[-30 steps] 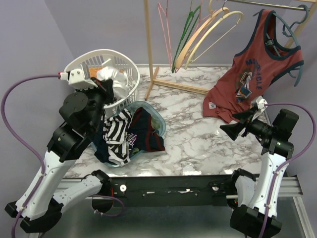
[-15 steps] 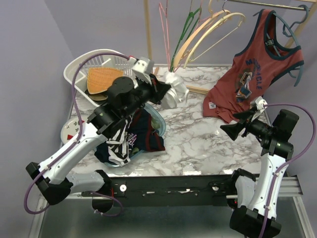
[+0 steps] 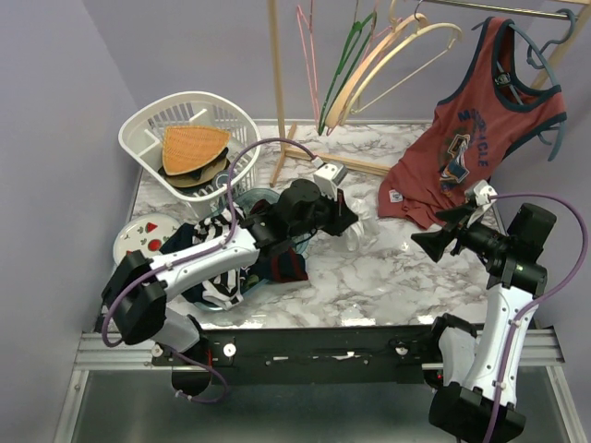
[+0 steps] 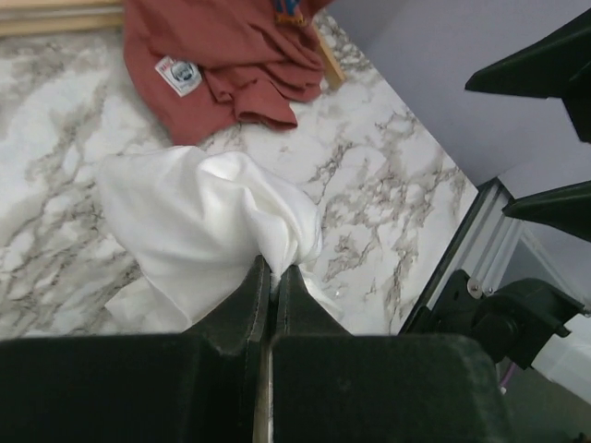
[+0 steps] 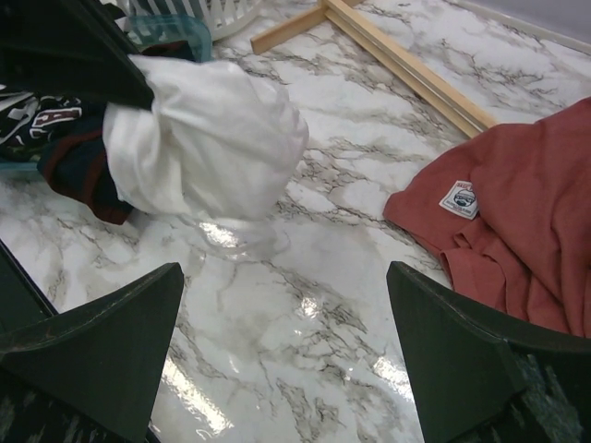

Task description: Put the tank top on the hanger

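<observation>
marble table [image 3: 388, 277]: white with grey veins, arm bases along its near edge.
right gripper [image 3: 441, 231]: jaws spread wide and holding nothing, hovering above the right side of the table, pointing toward the middle.
left gripper [image 4: 270, 277]: fingers pinched together on a fold of cloth, arm stretched out to mid-table.
tank top [image 4: 194, 221]: white and bunched, hanging from the left gripper, its lower folds hanging above the marble – just left of the right gripper.
clothes pile [image 3: 217, 249]: striped and dark garments, under the left arm.
red tank top [image 3: 471, 138]: hung at the back right, hem lying on the table.
hanger [image 3: 397, 46]: cream and curved, bare, on the far rail – well apart from the tank top.
</observation>
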Robot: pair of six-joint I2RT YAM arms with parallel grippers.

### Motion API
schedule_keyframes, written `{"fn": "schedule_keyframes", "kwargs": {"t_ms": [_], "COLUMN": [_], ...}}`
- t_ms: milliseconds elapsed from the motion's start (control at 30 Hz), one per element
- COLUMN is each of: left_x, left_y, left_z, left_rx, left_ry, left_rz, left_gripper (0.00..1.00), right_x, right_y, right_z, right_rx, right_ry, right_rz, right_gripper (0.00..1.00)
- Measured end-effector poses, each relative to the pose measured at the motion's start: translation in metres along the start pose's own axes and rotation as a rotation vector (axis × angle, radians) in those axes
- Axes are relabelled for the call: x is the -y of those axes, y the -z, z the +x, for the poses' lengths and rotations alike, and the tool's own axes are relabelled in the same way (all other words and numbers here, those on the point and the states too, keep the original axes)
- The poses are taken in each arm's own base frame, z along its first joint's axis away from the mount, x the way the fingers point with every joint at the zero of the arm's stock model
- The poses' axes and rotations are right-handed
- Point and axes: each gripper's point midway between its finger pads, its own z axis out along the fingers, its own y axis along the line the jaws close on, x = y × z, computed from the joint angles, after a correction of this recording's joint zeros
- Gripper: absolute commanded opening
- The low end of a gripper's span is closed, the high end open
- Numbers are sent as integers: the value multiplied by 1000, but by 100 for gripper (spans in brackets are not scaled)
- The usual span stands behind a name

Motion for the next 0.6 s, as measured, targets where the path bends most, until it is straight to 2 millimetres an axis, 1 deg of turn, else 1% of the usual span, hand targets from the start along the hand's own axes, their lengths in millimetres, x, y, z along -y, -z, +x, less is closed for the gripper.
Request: {"fn": "schedule_keyframes", "kwargs": {"t_ms": [33,133,167,233,267,333,367,433,467,533,567,600], "left_x": [-2,-3,-3,-5,-8,-13,-14,-19,-19,-23,-23,-25], "left_y": [-5,-23,-30,-39,-44,-53,-54,-54,-53,-49,-47,-43], "left_z": [9,34,45,60,71,94,101,109,108,103,100,94], "left_rx": [-18,-58,-77,-106,-130,-186,-203,-226,-226,-215,-210,-200], "left_ry": [9,36,45,56,64,68,69,43,35,-25,-41,-71], "left_rz": [2,23,34,41,45,51,53,49,49,36,32,19], "left_gripper": [0,13,28,46,60,69,77,80,81,82,86,87], "right_x": [0,2,3,4,4,3,0,-7,-11,-20,-25,-29], "right_y": [0,-2,-3,-5,-6,-11,-14,-20,-23,-28,-30,-31], "right_z": [1,6,9,13,16,24,28,37,41,51,57,63], "right_rx": [-2,-16,-25,-37,-45,-73,-87,-123,-141,-175,-193,-207], "right_ry": [1,-11,-17,-32,-36,-40,-39,-11,6,66,120,164], "right_rz": [-1,-9,-16,-26,-37,-70,-95,-146,-173,-228,-258,-281], "right_gripper": [100,100,100,100,99,99,99,99,99,99,99,99]}}
